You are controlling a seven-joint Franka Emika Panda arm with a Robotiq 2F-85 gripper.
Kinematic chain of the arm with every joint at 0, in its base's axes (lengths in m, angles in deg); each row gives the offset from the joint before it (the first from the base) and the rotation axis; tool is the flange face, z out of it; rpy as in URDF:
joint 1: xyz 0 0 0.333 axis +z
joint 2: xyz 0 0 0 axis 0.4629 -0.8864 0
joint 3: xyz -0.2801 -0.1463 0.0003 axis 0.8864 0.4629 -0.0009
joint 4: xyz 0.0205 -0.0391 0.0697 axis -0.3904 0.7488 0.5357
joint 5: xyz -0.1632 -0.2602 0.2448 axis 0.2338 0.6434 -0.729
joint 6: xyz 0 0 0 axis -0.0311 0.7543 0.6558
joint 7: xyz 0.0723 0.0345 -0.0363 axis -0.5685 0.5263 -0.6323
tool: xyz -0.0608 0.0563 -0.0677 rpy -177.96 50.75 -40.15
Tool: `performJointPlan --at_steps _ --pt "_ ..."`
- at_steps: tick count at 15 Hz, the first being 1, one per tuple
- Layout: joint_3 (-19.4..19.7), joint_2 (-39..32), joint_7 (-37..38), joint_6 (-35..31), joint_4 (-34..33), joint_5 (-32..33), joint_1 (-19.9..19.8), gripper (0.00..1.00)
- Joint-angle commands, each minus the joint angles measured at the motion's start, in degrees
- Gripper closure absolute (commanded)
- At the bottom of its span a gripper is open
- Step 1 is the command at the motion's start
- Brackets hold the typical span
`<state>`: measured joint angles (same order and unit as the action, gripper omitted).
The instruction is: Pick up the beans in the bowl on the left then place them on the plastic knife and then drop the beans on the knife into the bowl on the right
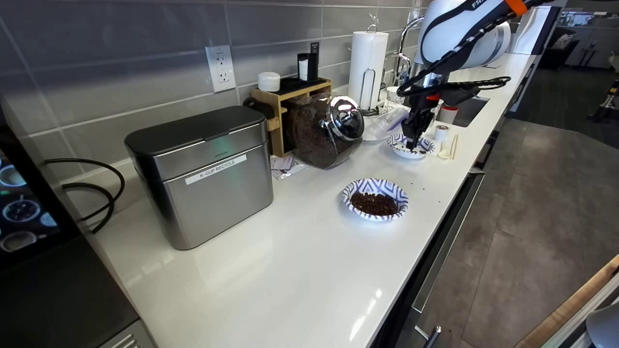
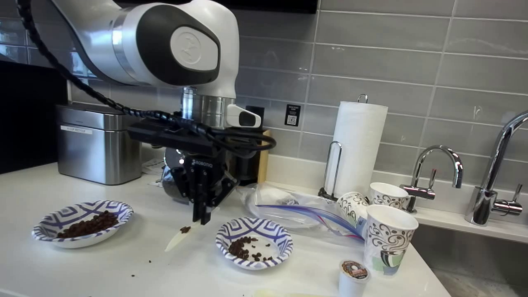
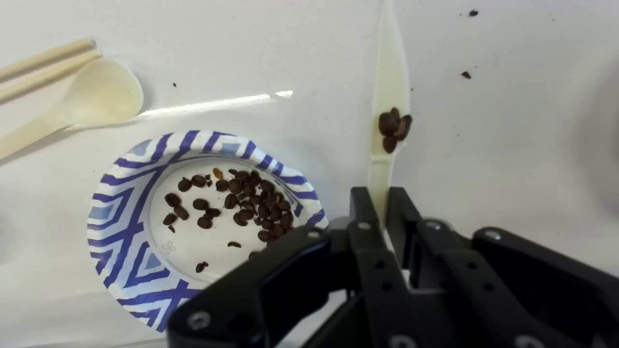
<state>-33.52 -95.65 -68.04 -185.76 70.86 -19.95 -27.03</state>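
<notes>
Nearest me, sm. pod (image 2: 353,284) on surface (image 2: 103,266), then bowl (image 2: 255,225) w/ some beans (image 2: 238,248). Beside that, hand (image 2: 201,219) clamped tight on plastic knife (image 2: 176,241), few beans (image 2: 185,229) resting on it. Fuller bowl (image 2: 66,217) w/ beans (image 2: 90,226), opp. side of knife; paper towel roll (image 2: 357,148) at back.

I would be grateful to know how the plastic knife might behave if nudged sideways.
The plastic knife looks thin, so it may flex. Held only at one end by the tool, it could pivot. The few beans on it appear loose, so they would probably slide off.
</notes>
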Motion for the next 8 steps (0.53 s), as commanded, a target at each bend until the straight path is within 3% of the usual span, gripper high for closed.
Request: performJointPlan --at_steps 1,2,8 --pt "-0.1 0.02 0.03 0.16 -0.09 0.02 -0.08 0.87" --pt "-0.1 0.02 0.03 0.16 -0.09 0.02 -0.08 0.97" --pt "1.48 0.25 0.79 0.81 -1.62 0.5 -1.31 0.97"
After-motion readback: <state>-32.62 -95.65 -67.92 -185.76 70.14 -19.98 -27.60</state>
